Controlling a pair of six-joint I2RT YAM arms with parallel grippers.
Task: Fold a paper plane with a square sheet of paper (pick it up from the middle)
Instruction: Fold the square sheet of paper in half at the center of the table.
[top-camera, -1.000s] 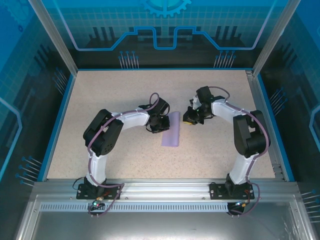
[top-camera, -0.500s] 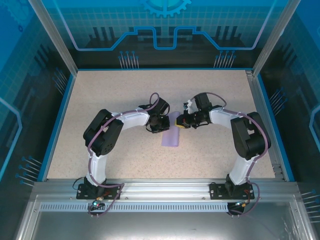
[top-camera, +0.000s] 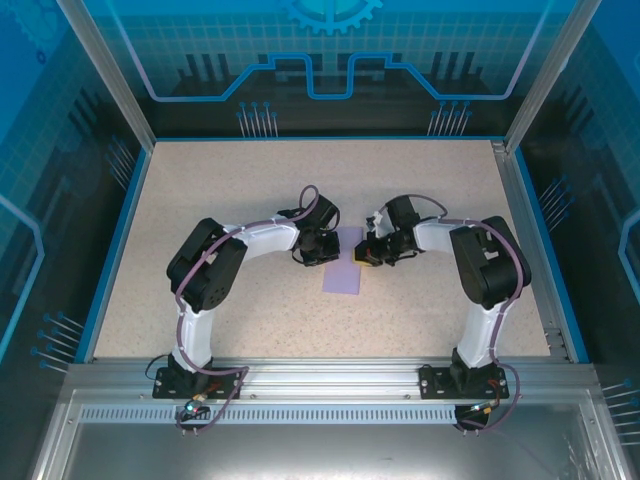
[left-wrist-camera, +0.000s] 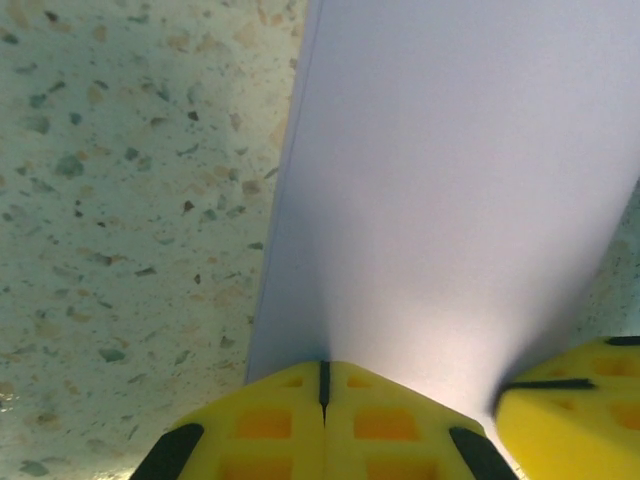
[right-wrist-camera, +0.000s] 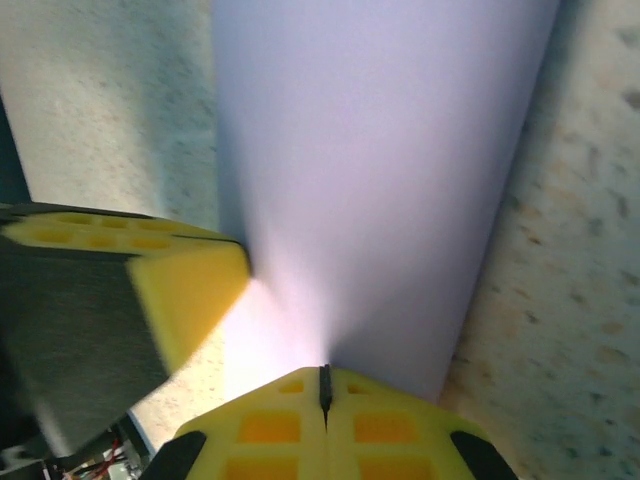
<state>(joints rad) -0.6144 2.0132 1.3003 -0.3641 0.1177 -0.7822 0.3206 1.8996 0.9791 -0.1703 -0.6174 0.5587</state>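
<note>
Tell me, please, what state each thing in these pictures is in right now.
pale lavender sheet of thin paper: pinched midway along its length by both claws, smooth and unmarked.
left claw: shut on the paper's left side.
right claw: shut on the paper's right side, close beside the left claw.

There is one sheet of paper (top-camera: 345, 275), pale lavender, on one speckled tabletop (top-camera: 230, 180). Two arms stand over it: one left arm (top-camera: 255, 238) and one right arm (top-camera: 480, 262). That makes two tools, the left tool (top-camera: 328, 255) and the right tool (top-camera: 365, 255). The left wrist view counts three yellow fingers (left-wrist-camera: 265, 425), two pressed together and one apart at the right. The right wrist view also counts three.
</note>
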